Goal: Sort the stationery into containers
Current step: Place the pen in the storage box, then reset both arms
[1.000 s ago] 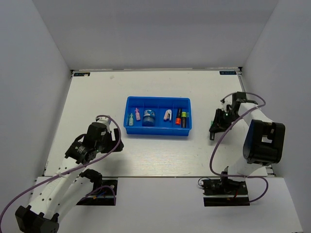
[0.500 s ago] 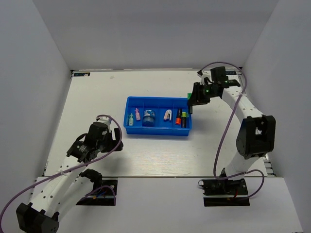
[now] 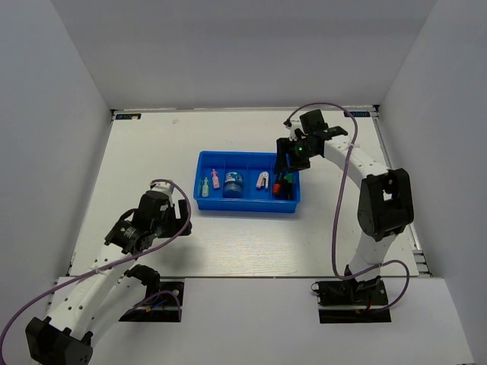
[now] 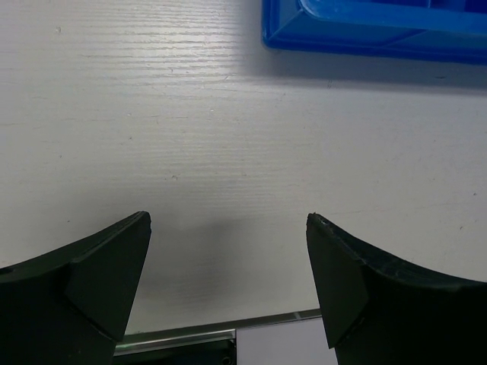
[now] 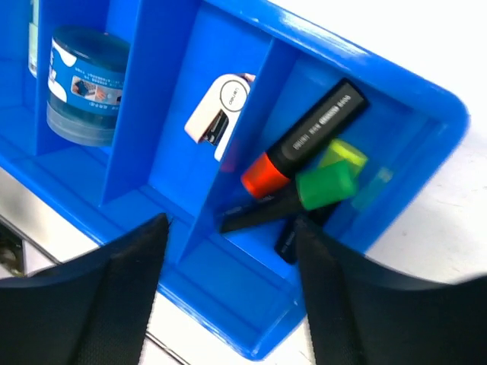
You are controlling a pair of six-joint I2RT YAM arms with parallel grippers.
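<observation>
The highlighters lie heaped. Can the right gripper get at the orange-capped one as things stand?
Probably yes: the right gripper hangs open just above that end compartment, and the orange-capped highlighter lies on top, uncovered, though a rib of the blue tray runs close beside it.

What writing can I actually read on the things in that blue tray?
Orange-capped highlighter: white print along the black barrel, too blurred to read.
Blue-white roll: small print on its label, too small to read.
White piece: a round mark with tiny letters, unreadable.
No text here is legible.
</observation>
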